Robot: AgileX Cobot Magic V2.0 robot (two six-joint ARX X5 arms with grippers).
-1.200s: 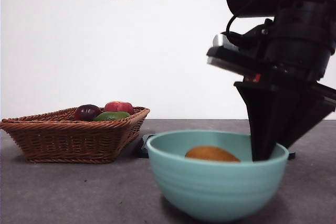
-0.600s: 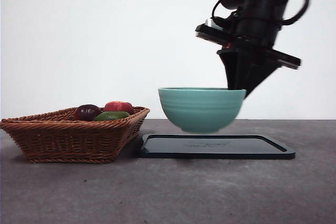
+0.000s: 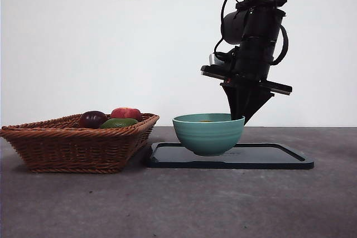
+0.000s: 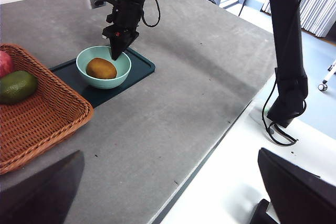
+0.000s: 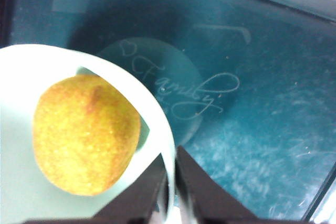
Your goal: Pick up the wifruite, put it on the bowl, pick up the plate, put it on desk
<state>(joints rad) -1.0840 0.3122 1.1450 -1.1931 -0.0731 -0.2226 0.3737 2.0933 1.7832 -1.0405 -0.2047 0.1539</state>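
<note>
The worktop [image 3: 67,204] carries a wicker basket [image 3: 72,146] at 9 o'clock in the front view and a dark tray [image 3: 279,159] near the centre. The basket holds a purple fruit [image 3: 92,119], a red fruit [image 3: 126,113] and a green fruit [image 3: 119,122]. The bowl [image 3: 208,133] is over the tray; I cannot tell if it touches. The right end effector [image 3: 240,116] is closed on the bowl's rim at its 3 o'clock side, one jaw inside and one outside. The wifruite [image 4: 101,68] lies inside the bowl. The left end effector [image 4: 168,192] is wide open, holds nothing, and is well apart from the bowl.
</note>
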